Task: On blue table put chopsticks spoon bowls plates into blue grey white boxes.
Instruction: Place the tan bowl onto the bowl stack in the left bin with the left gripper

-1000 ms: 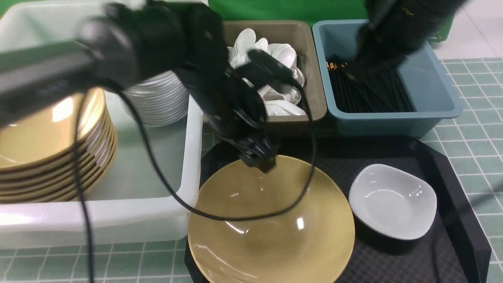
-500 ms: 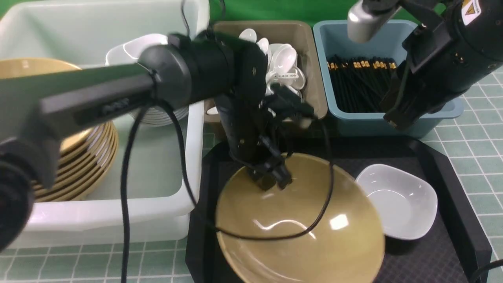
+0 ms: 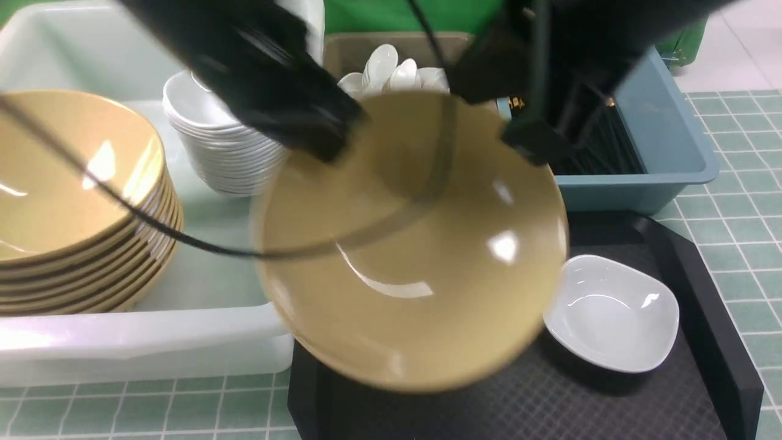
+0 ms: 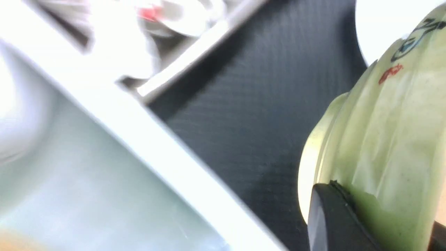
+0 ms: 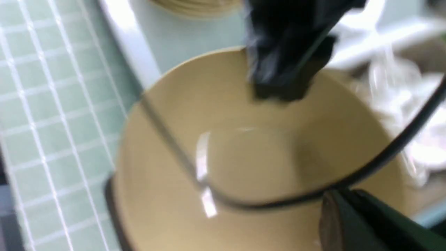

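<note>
My left gripper [image 3: 324,143] is shut on the far-left rim of a large tan bowl [image 3: 415,244] and holds it tilted in the air, above the black tray [image 3: 702,305] and the edge of the white box [image 3: 153,342]. In the left wrist view the fingers [image 4: 331,216] pinch the bowl's pale underside [image 4: 383,122]. My right gripper [image 3: 531,143] hangs over the bowl's far-right rim, in front of the blue box [image 3: 672,140] of black chopsticks [image 3: 605,146]; its fingers [image 5: 348,223] look shut and empty above the bowl [image 5: 244,157]. A small white dish [image 3: 611,311] lies on the tray.
The white box holds a stack of tan bowls [image 3: 73,201] and a stack of white bowls [image 3: 226,140]. The grey box [image 3: 342,52] behind the lifted bowl holds white spoons [image 3: 391,67]. A black cable [image 3: 183,241] hangs across the bowl.
The left gripper has lifted the tan bowl off the tray and carried it up and leftward. The right arm left the blue box and now hangs over the bowl's rim.
</note>
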Controlling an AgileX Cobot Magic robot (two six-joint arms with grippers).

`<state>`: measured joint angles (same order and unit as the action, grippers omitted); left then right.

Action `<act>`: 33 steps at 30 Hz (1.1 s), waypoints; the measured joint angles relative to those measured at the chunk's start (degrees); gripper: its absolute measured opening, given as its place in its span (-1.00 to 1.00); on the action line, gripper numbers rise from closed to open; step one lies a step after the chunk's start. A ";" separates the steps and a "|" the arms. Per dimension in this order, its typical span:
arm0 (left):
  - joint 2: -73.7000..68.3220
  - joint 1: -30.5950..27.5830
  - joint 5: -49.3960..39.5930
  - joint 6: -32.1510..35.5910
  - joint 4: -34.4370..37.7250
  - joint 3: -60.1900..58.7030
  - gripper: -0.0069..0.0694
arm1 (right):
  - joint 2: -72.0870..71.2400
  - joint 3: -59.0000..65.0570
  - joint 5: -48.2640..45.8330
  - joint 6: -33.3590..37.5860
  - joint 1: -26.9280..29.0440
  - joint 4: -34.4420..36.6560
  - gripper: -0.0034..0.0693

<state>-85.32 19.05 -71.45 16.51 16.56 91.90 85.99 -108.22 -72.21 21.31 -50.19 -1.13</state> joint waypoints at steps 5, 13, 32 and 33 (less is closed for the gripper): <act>13.33 -21.31 0.44 -1.03 2.95 -6.75 -0.80 | 5.57 -6.75 -0.13 1.42 -5.43 0.00 -0.80; 16.85 -53.19 11.59 -3.43 9.84 -17.28 -0.80 | 8.95 -9.36 -0.37 2.84 -7.28 0.00 -0.80; 5.54 -51.69 13.22 0.01 0.60 -15.34 0.68 | 8.95 -9.42 -0.51 3.43 -7.28 -4.72 -0.80; 5.58 -51.03 12.38 -0.34 -1.55 -13.90 0.77 | 8.84 -9.42 -0.51 2.83 -7.28 -5.73 -0.80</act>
<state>-79.74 -31.98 -59.07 16.17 15.01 78.00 94.83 -117.64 -72.71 24.13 -57.47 -6.86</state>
